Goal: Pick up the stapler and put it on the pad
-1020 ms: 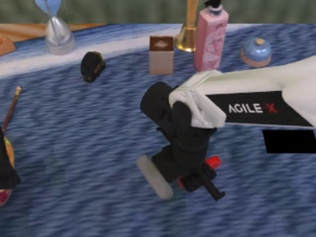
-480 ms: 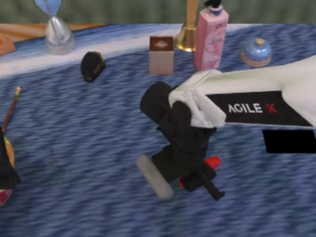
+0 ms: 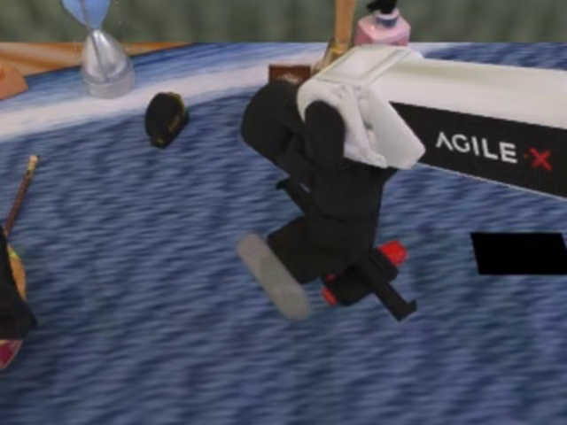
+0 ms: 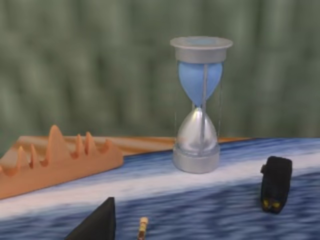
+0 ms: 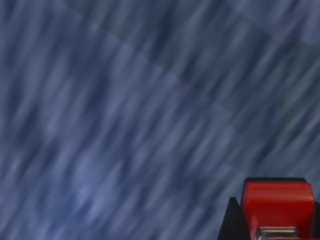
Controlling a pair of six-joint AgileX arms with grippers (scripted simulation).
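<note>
Since a second ago the right gripper (image 3: 359, 282) has risen and shifted toward the table's far edge, clenched on the stapler (image 3: 391, 253) — red ends showing either side, well left of the pad (image 3: 518, 253). Blue woven cloth (image 3: 133, 266) covers the table; a green wall (image 4: 100, 65) stands behind. Only the left wrist view shows the hourglass (image 4: 200, 105) whole — the left arm sits parked at the left edge.

White-and-black AgileX arms

The right arm (image 3: 469, 97) has a long glossy white shell with a black side panel lettered "AGILE" in white and an "X" in red. Its white cover ends in a rounded, folded-looking cuff over a bulky matte black wrist. Below hang a pale grey oblong camera housing and the black right gripper (image 3: 368, 282). The left arm (image 3: 11, 301) shows only a black mass at the table's left edge.
</note>
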